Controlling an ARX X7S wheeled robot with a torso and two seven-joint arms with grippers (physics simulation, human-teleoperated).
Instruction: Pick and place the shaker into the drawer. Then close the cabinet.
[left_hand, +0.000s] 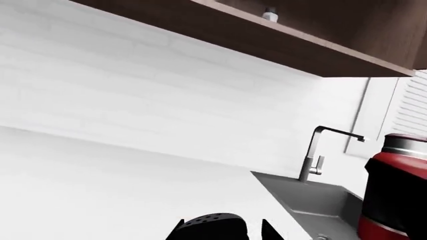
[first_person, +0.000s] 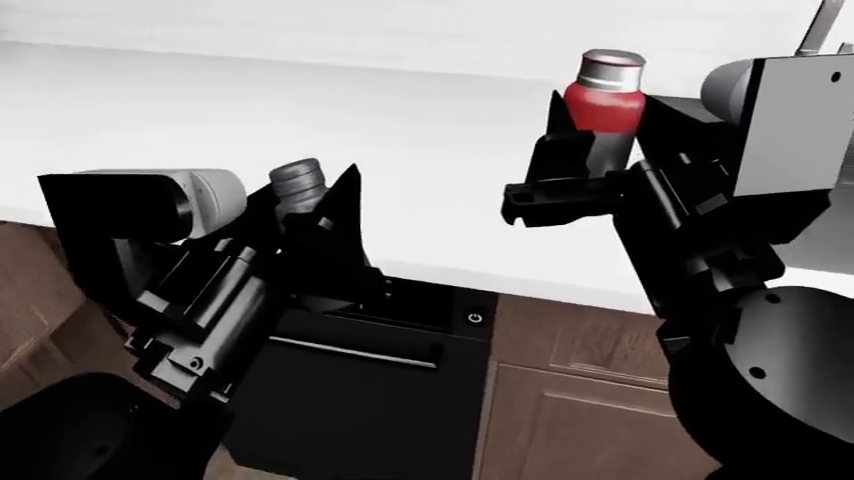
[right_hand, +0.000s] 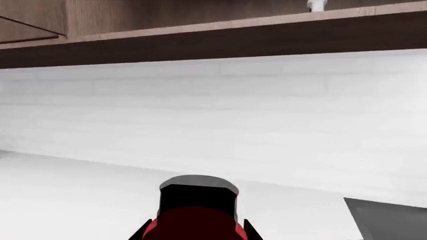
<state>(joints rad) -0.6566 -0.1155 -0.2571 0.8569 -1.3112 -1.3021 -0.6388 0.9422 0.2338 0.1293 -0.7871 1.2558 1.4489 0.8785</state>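
Observation:
The shaker (first_person: 299, 182), grey with a domed top pierced by holes, sits between the fingers of my left gripper (first_person: 320, 200), which is shut on it above the counter's front edge. In the left wrist view its dark holed top (left_hand: 212, 225) fills the gap of the left gripper (left_hand: 223, 230). My right gripper (first_person: 601, 130) is shut on a red bottle (first_person: 607, 95) with a grey cap. In the right wrist view that red bottle (right_hand: 198, 200) sits between the right gripper's (right_hand: 197, 227) tips. The drawer is out of view.
A white countertop (first_person: 334, 110) runs under a white tiled wall. A sink (left_hand: 313, 200) with a faucet (left_hand: 320, 150) lies to the right. Brown upper cabinets (left_hand: 267, 35) hang overhead. Below the counter are a black appliance (first_person: 387, 370) and panelled cabinet doors (first_person: 574, 400).

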